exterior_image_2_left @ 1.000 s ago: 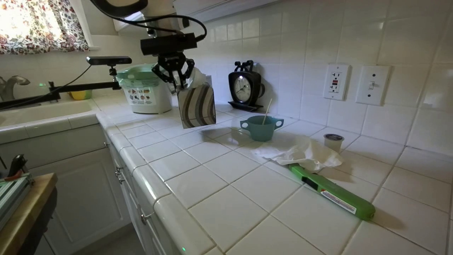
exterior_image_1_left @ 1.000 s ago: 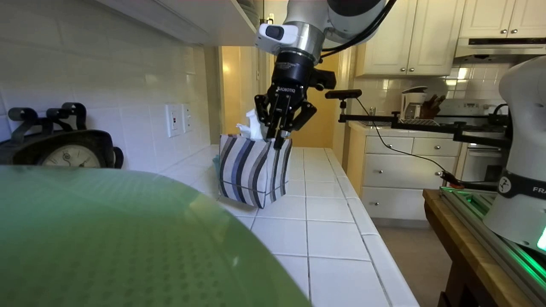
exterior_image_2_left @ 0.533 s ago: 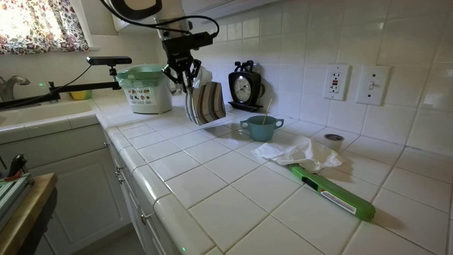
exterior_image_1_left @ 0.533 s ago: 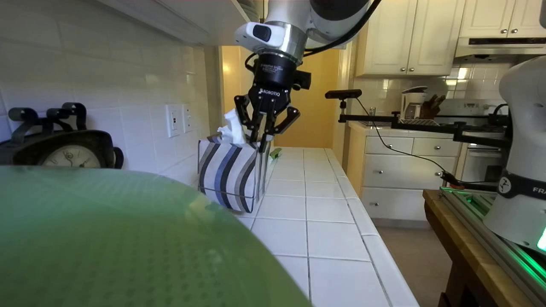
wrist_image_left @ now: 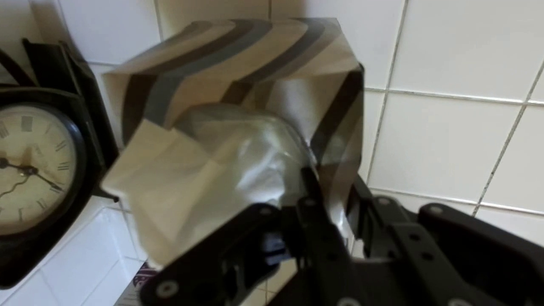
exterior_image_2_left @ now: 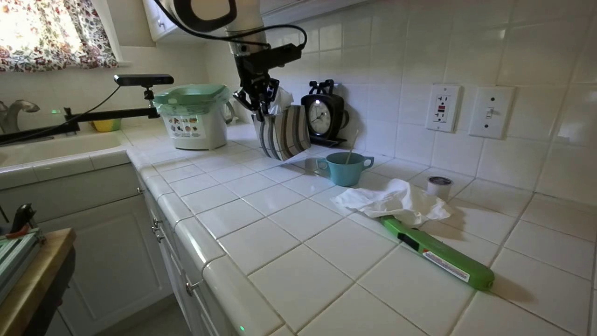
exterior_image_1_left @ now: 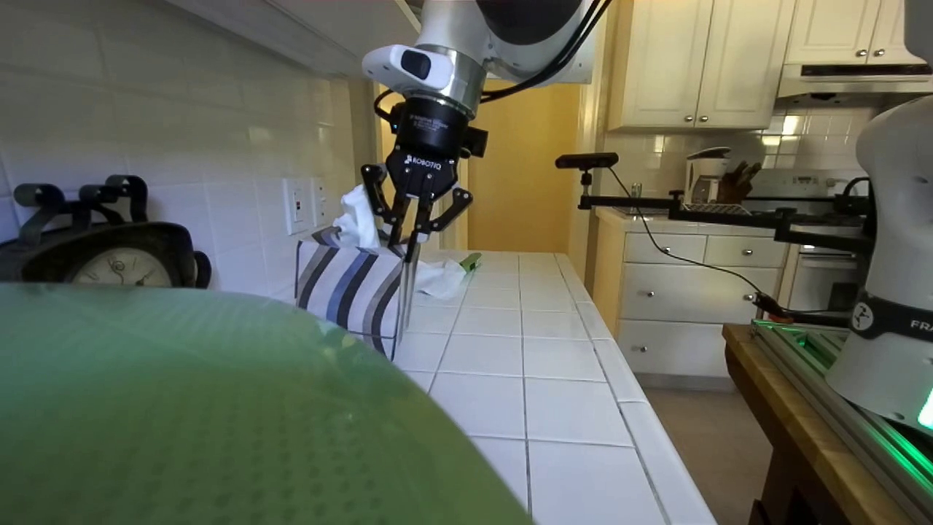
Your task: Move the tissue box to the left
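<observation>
Held aslant, with the setting-down to come

The cube-like tissue box with dark, blue and white stripes (exterior_image_2_left: pixel 285 133) hangs tilted over the counter of glossy white tiles (exterior_image_2_left: pixel 303 270); from where I stand I can't tell whether its lowest corner touches. The black two-fingered gripper (exterior_image_1_left: pixel 402 251) is clamped on one upper edge of it, the box's side caught between the fingers. I take this for the carrying step. Next, I'd say, comes a spreading of the fingers almost at once, leaving the box to settle onto the counter. Held so far off-centre, it may swing or tip as it lands.

The black upright clock with a pale round face (exterior_image_2_left: pixel 320 117) is near the box, so I'd watch that side. The tiled wall probably limits the leftward travel. Near, too, stands the teal two-handled cup (exterior_image_2_left: pixel 346 172), a thin pale stick (exterior_image_2_left: pixel 353 145) in it. A crumpled white tissue (exterior_image_2_left: pixel 396 203), a small pale pod with a dark lid (exterior_image_2_left: pixel 439 187) and a long green plastic tool (exterior_image_2_left: pixel 442 252) lie farther off, in nobody's way.
</observation>
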